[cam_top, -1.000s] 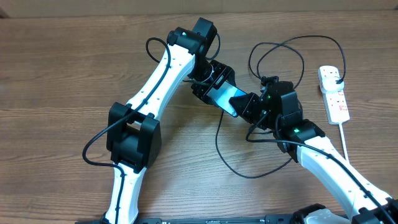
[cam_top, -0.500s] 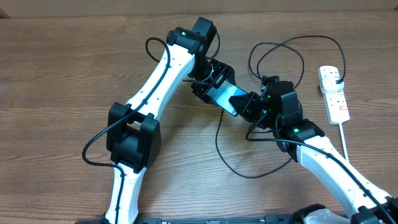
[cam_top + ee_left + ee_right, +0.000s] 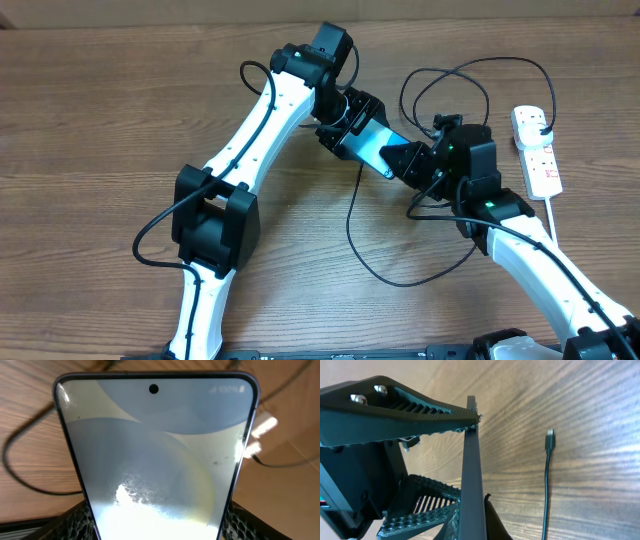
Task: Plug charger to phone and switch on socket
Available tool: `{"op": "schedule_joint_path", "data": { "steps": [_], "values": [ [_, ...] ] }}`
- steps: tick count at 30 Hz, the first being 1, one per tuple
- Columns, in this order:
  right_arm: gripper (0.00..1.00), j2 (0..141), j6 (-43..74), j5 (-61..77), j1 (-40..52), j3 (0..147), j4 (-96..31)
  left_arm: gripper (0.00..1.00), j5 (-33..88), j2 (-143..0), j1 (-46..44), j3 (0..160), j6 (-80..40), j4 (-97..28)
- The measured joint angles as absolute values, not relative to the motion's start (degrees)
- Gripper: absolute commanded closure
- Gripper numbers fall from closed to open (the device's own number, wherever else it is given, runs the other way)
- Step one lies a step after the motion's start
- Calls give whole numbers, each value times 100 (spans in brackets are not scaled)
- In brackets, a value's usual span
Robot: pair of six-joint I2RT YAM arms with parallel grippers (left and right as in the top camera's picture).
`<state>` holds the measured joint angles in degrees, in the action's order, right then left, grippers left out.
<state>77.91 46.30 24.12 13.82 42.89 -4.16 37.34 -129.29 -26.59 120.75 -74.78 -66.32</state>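
Note:
The phone [image 3: 372, 146], with its light-blue screen lit, is held above the table between both grippers. My left gripper [image 3: 350, 126] is wide open around its far end, gripping it by the sides; in the left wrist view the phone [image 3: 155, 450] fills the frame with a finger [image 3: 75, 521] at each side. My right gripper [image 3: 403, 160] is shut on its near end; in the right wrist view the phone [image 3: 472, 470] shows edge-on. The charger's black cable [image 3: 349, 230] loops over the table. Its connector tip [image 3: 550, 440] lies free on the wood. The white socket [image 3: 540, 165] lies at the right.
A black plug [image 3: 541, 122] sits in the socket's far end, and the cable arcs from it across the back of the table [image 3: 100, 120]. The socket's white cord [image 3: 556, 225] runs toward the front right beside my right arm [image 3: 540, 270].
Both grippers have moved a little toward the back right with the phone held between them. The cable and the socket have not moved.

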Motion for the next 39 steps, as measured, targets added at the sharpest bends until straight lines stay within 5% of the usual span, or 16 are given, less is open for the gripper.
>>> {"op": "schedule_joint_path", "data": {
  "steps": [17, 28, 35, 39],
  "values": [
    [96, 7828, 5586, 2749, 941, 4294, 746, 20, 4272, -12929, -2038, 12084, -6971, -5586],
    [96, 7828, 6941, 2434, 941, 4294, 1592, 16, 5592, -12929, -1999, 12090, -6259, -3728],
    [96, 7828, 8453, 2008, 943, 4294, 2073, 26, 6121, -12929, -1986, 12092, -5937, -3420],
    [96, 7828, 9054, 1900, 956, 4294, 2119, 45, 6189, -12929, -1988, 12092, -5878, -3404]
  ]
}}
